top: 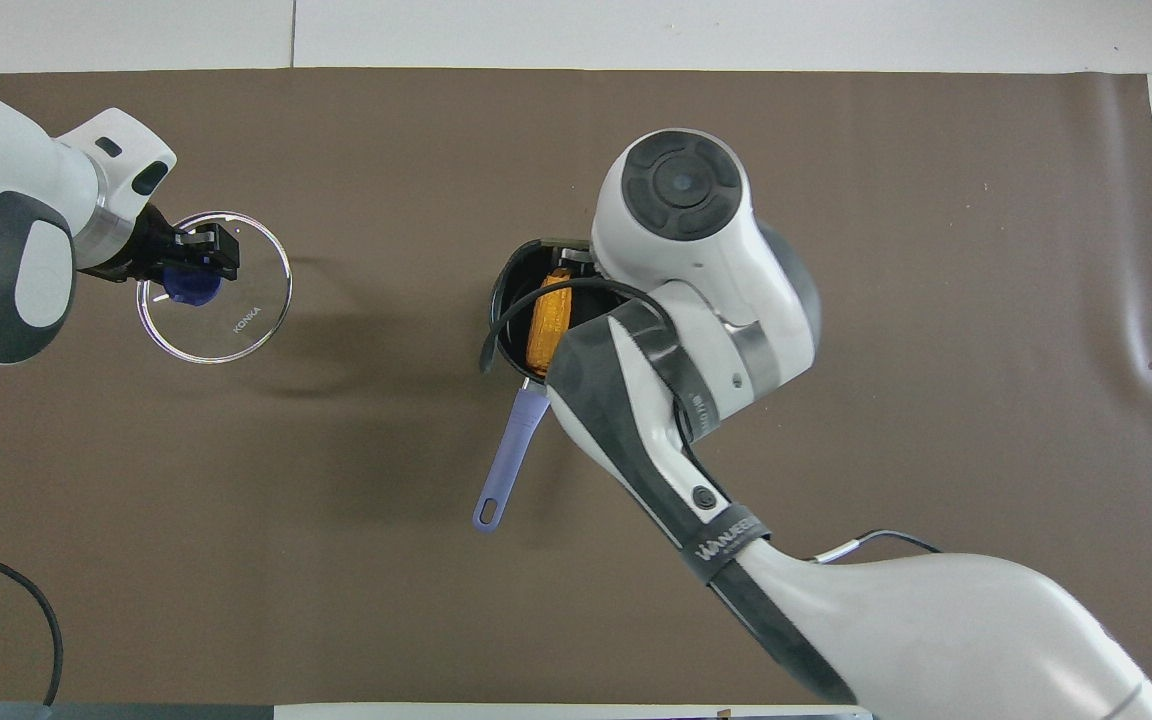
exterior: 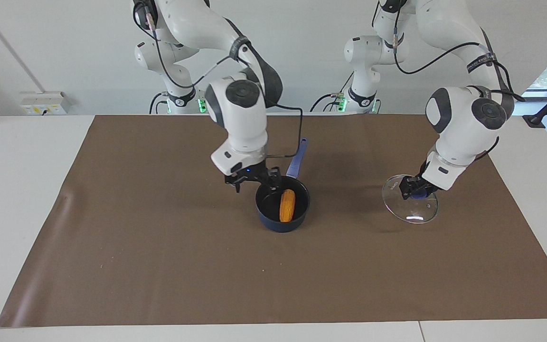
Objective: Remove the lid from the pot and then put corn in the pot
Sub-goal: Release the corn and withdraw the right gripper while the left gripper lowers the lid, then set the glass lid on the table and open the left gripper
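The corn (exterior: 287, 205) lies in the pot (exterior: 282, 204); right gripper (exterior: 253, 182), jaws apart, should rise straight; left gripper (exterior: 414, 188) clamps the lid (exterior: 410, 205).

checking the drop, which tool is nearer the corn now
Right. The right tool is open well above the pot and off to its side, with the corn lying inside the pot. The left tool is off toward its own end of the table, shut on the lid's knob.

From overhead, my right arm (top: 696, 300) covers part of the pot (top: 511, 290) and one end of the corn (top: 544, 320), and hides its own gripper. The lid (exterior: 413, 211) is held up clear of the mat (exterior: 159, 266).
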{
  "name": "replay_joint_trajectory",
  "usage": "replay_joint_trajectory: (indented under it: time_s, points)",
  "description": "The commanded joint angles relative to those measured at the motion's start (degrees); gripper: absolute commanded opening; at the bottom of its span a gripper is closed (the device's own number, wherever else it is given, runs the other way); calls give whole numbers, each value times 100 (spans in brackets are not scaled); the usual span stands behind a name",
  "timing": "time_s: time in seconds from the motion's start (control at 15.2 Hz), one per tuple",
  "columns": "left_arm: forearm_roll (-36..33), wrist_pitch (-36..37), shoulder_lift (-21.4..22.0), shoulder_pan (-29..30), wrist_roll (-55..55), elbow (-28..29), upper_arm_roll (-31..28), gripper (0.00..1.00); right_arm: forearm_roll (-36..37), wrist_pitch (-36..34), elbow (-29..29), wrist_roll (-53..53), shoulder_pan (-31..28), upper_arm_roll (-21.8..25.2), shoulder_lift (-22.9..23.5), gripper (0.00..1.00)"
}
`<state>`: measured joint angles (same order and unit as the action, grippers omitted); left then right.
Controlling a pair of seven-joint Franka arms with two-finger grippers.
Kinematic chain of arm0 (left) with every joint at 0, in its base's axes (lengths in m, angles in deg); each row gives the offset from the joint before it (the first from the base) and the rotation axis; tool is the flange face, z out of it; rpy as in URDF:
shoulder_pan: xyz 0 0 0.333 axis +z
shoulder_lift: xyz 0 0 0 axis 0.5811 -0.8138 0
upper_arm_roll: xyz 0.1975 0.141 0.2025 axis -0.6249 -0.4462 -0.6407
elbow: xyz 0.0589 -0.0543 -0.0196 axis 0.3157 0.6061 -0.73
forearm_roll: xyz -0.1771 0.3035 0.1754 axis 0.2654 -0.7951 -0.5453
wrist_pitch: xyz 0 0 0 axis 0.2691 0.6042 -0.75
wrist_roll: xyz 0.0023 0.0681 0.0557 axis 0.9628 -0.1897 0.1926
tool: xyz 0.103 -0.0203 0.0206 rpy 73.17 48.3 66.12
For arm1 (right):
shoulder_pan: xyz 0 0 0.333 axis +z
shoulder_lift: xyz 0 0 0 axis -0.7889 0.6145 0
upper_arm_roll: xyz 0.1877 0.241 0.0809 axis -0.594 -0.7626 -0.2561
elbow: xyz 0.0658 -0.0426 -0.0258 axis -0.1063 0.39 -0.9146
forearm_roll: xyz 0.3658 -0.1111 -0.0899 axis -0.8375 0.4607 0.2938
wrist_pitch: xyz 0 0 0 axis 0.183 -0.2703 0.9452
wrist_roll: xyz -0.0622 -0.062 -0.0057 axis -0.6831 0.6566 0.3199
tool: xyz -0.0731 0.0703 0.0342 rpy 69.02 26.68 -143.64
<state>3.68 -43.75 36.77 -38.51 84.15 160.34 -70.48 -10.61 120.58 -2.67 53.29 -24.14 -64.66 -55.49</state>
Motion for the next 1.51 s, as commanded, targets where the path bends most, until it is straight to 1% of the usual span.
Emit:
replay_joint_trajectory:
  time_s: [0.0, 0.2, 0.26, 0.39, 0.46, 0.66, 0.72, 0.79, 0.92, 0.99, 1.12, 1.32, 1.45]
  points:
    - [19, -769, 468, 131, 159, 1001, 20, 19, 60, -718, 173, -831, -603, -66, -778, 100]
    - [19, -833, 487, 140, 298, 1100, 20, 19, 60, -1501, 217, -1622, -1271, -57, -1420, 100]
    - [19, -867, 461, 183, 482, 1118, 12, 19, 60, -1729, 269, -1868, -1543, -66, -1570, 100]
    - [19, -894, 443, 341, 458, 1127, 12, 19, 86, -2064, 462, -2273, -1861, -57, -1790, 100]
    - [19, -859, 443, 359, 362, 1127, 3, 19, 156, -2074, 585, -2336, -1923, -57, -1887, 100]
    - [19, -894, 486, 561, -357, 1258, 12, 19, 227, -2109, 692, -2529, -2178, -57, -1967, 100]
    - [19, -885, 495, 570, -707, 1302, 3, 19, 227, -2101, 796, -2669, -2188, -31, -2062, 100]
    - [19, -903, 495, 562, -972, 1363, 3, 19, 244, -2066, 910, -2836, -2179, 47, -2159, 100]
    - [19, -1051, 469, 579, -1404, 1495, 3, 19, 235, -2057, 946, -3118, -2144, 232, -2195, 100]
    - [19, -1044, 460, 605, -1440, 1496, 3, 19, 262, -2074, 964, -3119, -2118, 276, -2248, 100]
    - [19, -1017, 460, 632, -1458, 1504, 3, 19, 306, -2109, 947, -3154, -2301, 233, -2248, 100]
    - [19, -1096, 408, 623, -1458, 1548, 12, 19, 490, -2083, 876, -3163, -2354, 241, -2239, 100]
    - [19, -1122, 416, 632, -1502, 1583, 3, 19, 490, -2101, 902, -3163, -2425, 233, -2257, 100]
